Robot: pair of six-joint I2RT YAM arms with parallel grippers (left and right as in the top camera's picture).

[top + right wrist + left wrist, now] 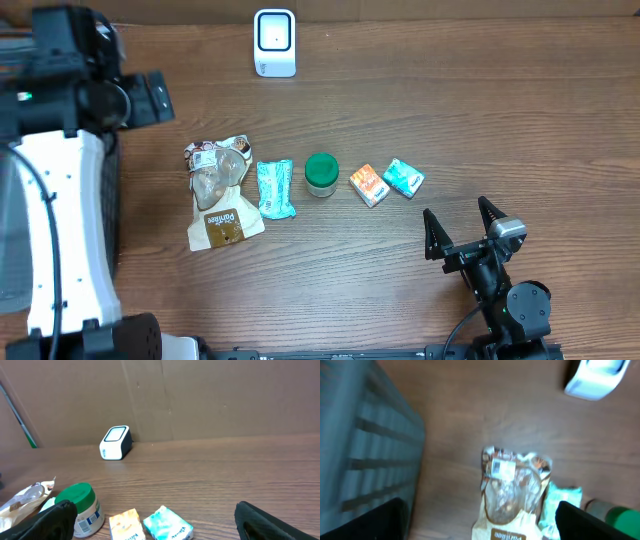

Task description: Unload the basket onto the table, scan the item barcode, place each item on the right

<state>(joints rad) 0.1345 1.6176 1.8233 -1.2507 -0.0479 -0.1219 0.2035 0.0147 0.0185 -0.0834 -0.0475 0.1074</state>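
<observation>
While neither pincer holds anything, I judge the scan not yet begun: pick-up, carry to the reader and showing the barcode all remain.

Entry, left pincer [477,510]: fingers wide apart, nothing between them, touching nothing. It hovers above the brown snack bag [220,195], toward the counter's [450,100] left edge, with a grey slatted crate [365,440] alongside.

Entry, right pincer [460,228]: fingers spread fully, empty, clear of every item. It sits near the counter's near edge, right of centre.

Items: five in a row across mid-counter, none lifted. Left to right they are the snack bag, a teal pouch [275,188] just beside it, a green-lidded jar [321,173], an orange packet [369,184] and a teal tissue pack [403,177]. The last two sit just beside each other.

The white scanner [275,42] stands upright at the far edge, well apart from the row, with nothing in front of it.

A white label shows on the bag's top end in the left wrist view, too blurred to confirm a barcode. The left pincer looks best placed for the bag
</observation>
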